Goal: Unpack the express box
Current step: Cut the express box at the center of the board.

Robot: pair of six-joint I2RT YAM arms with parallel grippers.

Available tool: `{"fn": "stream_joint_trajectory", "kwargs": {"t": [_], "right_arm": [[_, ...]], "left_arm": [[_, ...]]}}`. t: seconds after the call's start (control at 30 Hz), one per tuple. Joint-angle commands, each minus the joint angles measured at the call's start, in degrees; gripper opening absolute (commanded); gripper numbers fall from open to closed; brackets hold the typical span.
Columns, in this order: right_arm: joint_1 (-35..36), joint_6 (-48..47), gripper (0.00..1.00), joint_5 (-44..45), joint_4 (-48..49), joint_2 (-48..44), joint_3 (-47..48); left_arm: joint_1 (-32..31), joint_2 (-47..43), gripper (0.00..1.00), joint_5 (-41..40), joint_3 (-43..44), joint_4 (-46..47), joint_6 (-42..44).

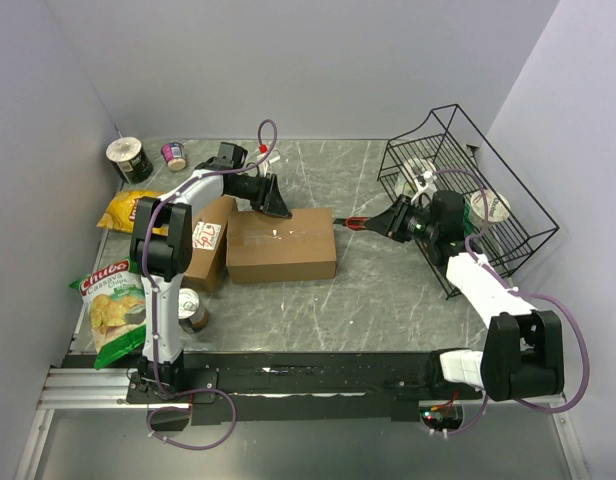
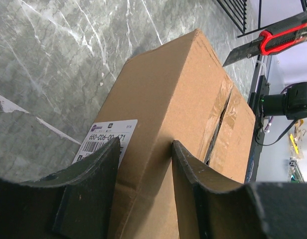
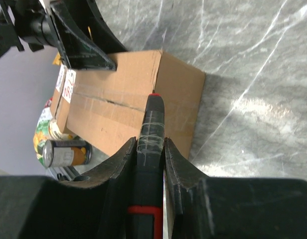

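Table [image 1: 388, 310]: grey marble, express box [image 1: 283, 248] at centre.
Left gripper [image 2: 143, 145]: spread, seemingly bracing box's far edge.
Right gripper [image 3: 149, 144]: clenched on cutter [image 3: 152, 117].
Risk: blade shoves box if bracing slips.

I work in a robotics lab cell. Bare pale walls [image 1: 318, 60] close in a marble-look table [image 1: 388, 300], and I am bolted to an aluminium rail [image 1: 88, 385] at its near edge, with purple cables [image 1: 580, 350] looping loose. The goods look staged as test props: a box [image 1: 283, 250], chips [image 1: 113, 305], a can [image 1: 193, 310], cups [image 1: 130, 158] and a wire basket [image 1: 528, 215].
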Motion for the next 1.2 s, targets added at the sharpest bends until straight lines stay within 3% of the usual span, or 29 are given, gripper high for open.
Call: {"fn": "stream_joint_trajectory", "kwargs": {"t": [0.0, 0.23, 1.03, 1.17], "right_arm": [[1.8, -3.6, 0.00, -2.0, -5.9, -2.0, 2.0], [3.2, -4.7, 0.00, -1.9, -10.8, -4.0, 2.2], [3.4, -6.6, 0.00, -0.5, -17.0, -7.1, 3.5], [-1.1, -1.9, 0.00, 1.8, -11.7, -5.9, 3.9]], "left_arm": [[0.3, 3.2, 0.31, -12.7, -1.2, -1.4, 0.9], [0.4, 3.8, 0.01, -13.6, -1.2, -1.4, 0.6], [1.0, 4.5, 0.01, -17.8, 0.2, -1.4, 0.0], [1.0, 4.2, 0.01, -16.4, -0.1, -1.7, 0.2]]}}
